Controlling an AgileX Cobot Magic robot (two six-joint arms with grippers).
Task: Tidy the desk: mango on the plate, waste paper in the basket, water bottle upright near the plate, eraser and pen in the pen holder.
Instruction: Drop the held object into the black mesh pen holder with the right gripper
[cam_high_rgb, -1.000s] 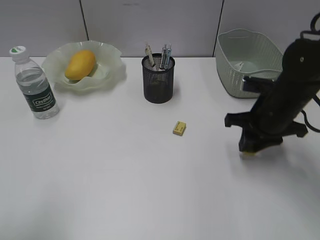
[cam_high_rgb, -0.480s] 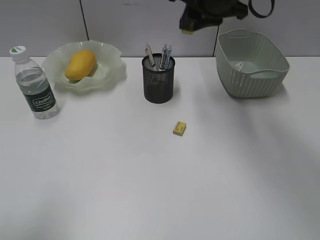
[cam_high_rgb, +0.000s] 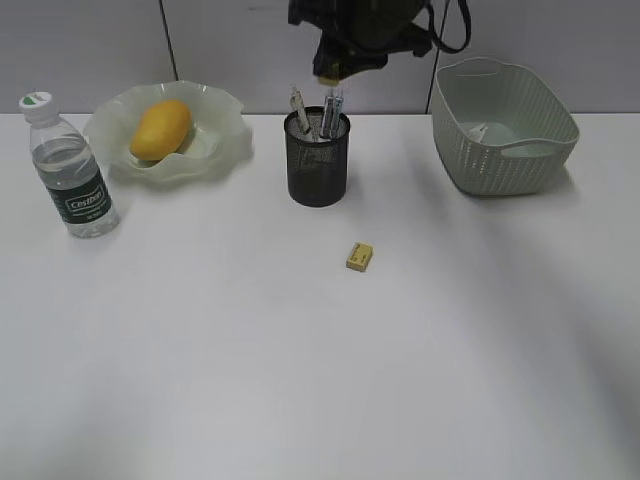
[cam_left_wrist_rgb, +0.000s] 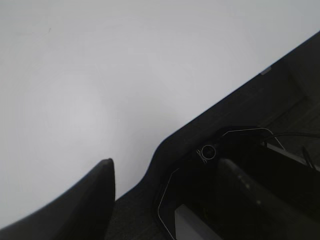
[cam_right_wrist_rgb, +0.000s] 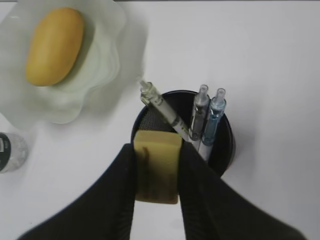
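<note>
Right claw (cam_right_wrist_rgb: 156, 172) grips an eraser (cam_right_wrist_rgb: 157, 167) above the pen holder (cam_right_wrist_rgb: 225, 145), whose mouth lies just toward 12 o'clock of the eraser in the wrist view; a second eraser (cam_high_rgb: 359, 256) sits on the desk (cam_high_rgb: 300, 380).
</note>
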